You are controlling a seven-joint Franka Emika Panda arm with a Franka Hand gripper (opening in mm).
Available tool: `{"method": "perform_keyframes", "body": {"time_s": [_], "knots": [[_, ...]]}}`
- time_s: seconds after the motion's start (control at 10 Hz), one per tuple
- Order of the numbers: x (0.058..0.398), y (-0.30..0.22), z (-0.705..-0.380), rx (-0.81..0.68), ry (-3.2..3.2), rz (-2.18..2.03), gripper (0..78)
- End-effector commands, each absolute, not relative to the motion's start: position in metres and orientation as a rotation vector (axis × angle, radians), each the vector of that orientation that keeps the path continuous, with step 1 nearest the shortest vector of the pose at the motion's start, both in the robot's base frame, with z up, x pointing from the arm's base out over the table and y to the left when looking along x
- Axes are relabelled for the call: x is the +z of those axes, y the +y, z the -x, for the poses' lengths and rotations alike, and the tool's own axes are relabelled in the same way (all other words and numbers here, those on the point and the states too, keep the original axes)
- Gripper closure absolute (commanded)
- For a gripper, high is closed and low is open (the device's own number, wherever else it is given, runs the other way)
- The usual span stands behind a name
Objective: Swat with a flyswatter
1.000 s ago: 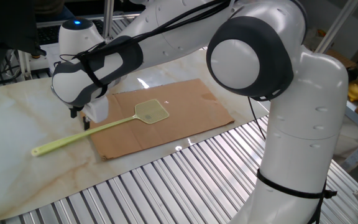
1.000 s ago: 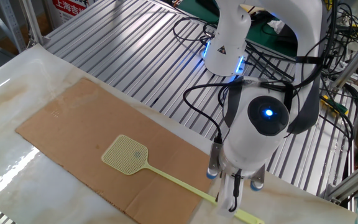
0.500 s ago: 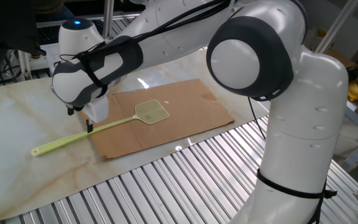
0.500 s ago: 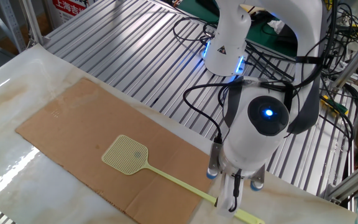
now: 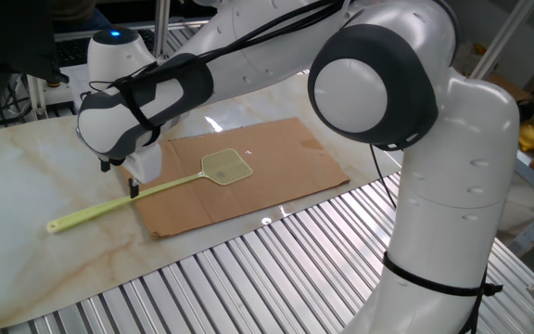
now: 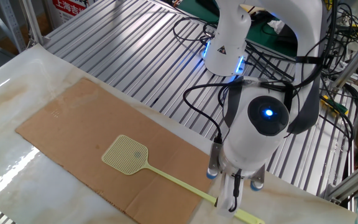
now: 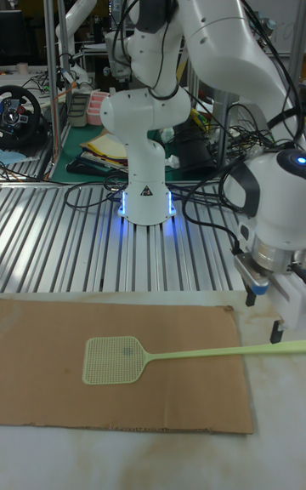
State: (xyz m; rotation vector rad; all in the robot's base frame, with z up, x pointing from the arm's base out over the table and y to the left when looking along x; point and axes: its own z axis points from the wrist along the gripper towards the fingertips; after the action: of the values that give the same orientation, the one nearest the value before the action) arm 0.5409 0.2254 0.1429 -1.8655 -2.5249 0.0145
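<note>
The pale yellow-green flyswatter [image 5: 224,166] [image 6: 126,154] [image 7: 114,347] lies flat. Its mesh head rests on the brown cardboard sheet [image 5: 276,153] [image 6: 67,124] [image 7: 51,328]. Its long thin handle [image 5: 100,210] [image 7: 246,350] runs off the sheet onto the marble table [image 5: 26,186]. My gripper [image 5: 121,178] [image 6: 232,200] [image 7: 263,317] points down over the middle of the handle. It is slightly open, with the tips well above the handle. Nothing is held.
Ribbed metal slats [image 5: 248,269] [image 6: 135,56] border the marble and cardboard. The robot's base [image 7: 144,192] stands behind the sheet, with cables [image 6: 197,37] around it. Clutter and other equipment sit at the far edges.
The gripper has not moved. The flyswatter has not moved.
</note>
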Motion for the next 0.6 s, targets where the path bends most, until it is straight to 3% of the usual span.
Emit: {"method": "perform_keyframes", "body": {"time_s": [0.1,0.6], "knots": [[0.1482,0.2207,-0.5371,0.048,-2.901,1.104,0.0],[0.1501,0.2149,-0.5346,0.063,-2.938,1.003,0.0]]}}
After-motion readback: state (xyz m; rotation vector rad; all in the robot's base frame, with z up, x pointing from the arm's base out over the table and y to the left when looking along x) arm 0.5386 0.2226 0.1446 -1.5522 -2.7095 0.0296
